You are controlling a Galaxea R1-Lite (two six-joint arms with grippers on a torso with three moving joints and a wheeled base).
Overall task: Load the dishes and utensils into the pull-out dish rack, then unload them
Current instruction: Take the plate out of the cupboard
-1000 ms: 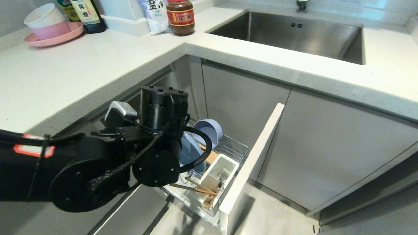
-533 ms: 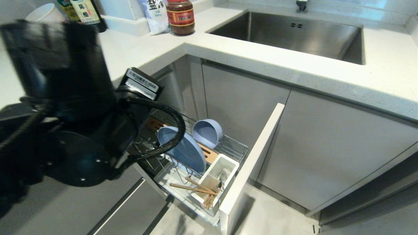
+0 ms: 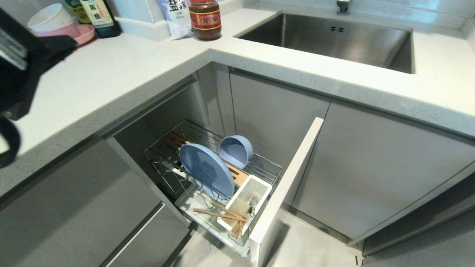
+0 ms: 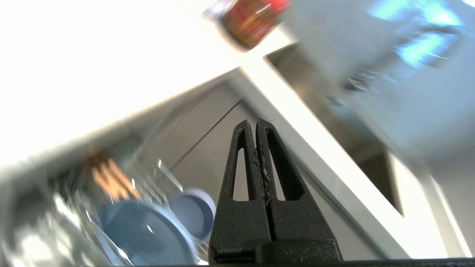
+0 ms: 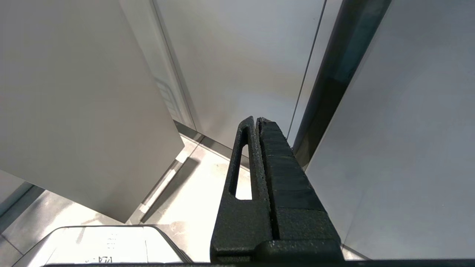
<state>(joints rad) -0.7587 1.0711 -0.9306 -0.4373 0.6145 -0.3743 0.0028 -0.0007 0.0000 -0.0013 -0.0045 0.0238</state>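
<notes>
The rack (image 3: 222, 178) stood pulled out of the corner cabinet below the counter (image 3: 111, 74), and everything for the task sat in it. The plate (image 3: 206, 170) stood on edge in the wire slots, tilted, its face turned toward the robot's left; the bowl (image 3: 236, 150) lay on its side just behind it, deeper in the rack. Nearer the front panel (image 3: 285, 181), the white cup (image 3: 246, 202) held the fork and spoon (image 3: 253, 202) — too small to tell apart — and the chopsticks (image 3: 219, 212) leaned out of it, their long axis running almost level toward the robot's left. The left gripper (image 4: 256, 128) was up beside the counter at the far left of the head view, above the rack and to its left, with its two fingers (image 4: 241, 163) pressed together on nothing. From its own camera the plate and bowl lay below and off to one side, not under the tips. The right gripper (image 5: 256, 122) hung low by the cabinet doors (image 5: 237, 63), also closed and empty — it was parked. Loading looked finished. Judging by position, the left arm was the nearer one for unloading, and it would have to come down and inward, meeting the plate's rim edge-on or the chopsticks across their length.
</notes>
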